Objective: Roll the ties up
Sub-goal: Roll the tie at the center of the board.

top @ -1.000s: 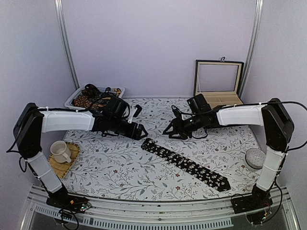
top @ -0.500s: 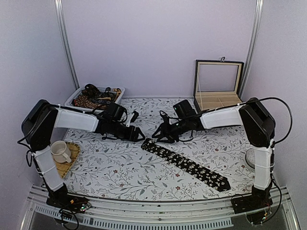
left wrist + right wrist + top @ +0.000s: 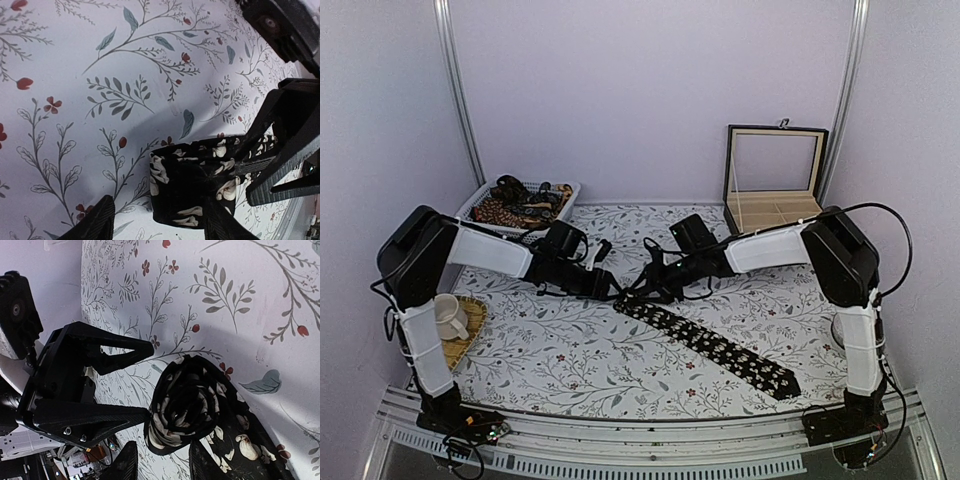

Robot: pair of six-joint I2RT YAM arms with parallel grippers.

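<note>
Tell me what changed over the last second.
Both grippers closed in on the far end of the black floral tie: the right gripper slid left and nearer, the left gripper eased nearer. In the wrist views that end is curled into a small roll. The rest of the tie, basket, cup and open box stayed put.

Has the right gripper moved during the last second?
Yes. The right gripper has moved left, away from the wooden box, to the end of the black tie.
</note>
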